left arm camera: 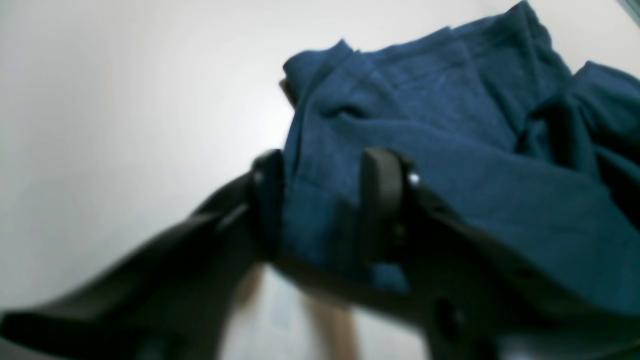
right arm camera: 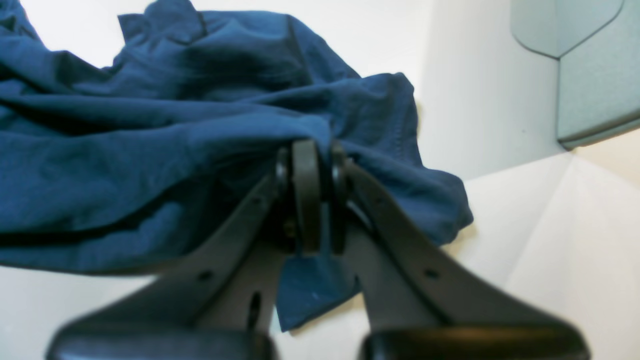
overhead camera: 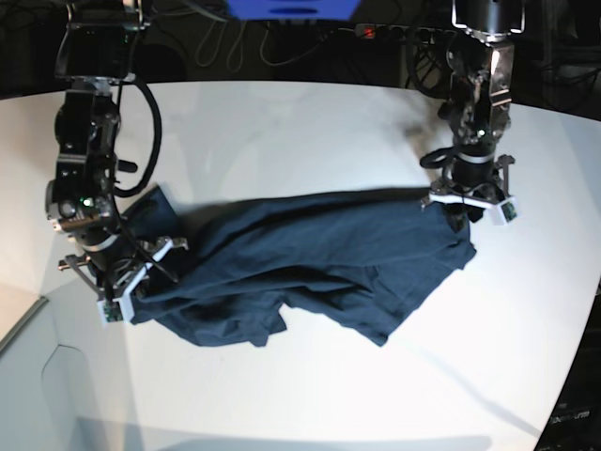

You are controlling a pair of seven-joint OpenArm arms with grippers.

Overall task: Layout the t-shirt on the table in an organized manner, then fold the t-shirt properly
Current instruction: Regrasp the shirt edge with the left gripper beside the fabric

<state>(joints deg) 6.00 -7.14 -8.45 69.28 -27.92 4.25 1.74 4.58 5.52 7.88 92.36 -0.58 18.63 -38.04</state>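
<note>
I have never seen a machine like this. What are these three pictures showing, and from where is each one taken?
This is a robot with two arms working over a white table. One picture looks down on the whole scene from above. The other two come from small cameras on each arm's wrist, looking along its gripper. On the table lies a dark blue t-shirt, crumpled and not yet spread flat. The right gripper is shut on one edge of the shirt. The left gripper has cloth between its two black fingers, but a gap between them shows, so I cannot tell whether it is gripping yet. In the overhead picture, the left arm appears on the right side.
</note>
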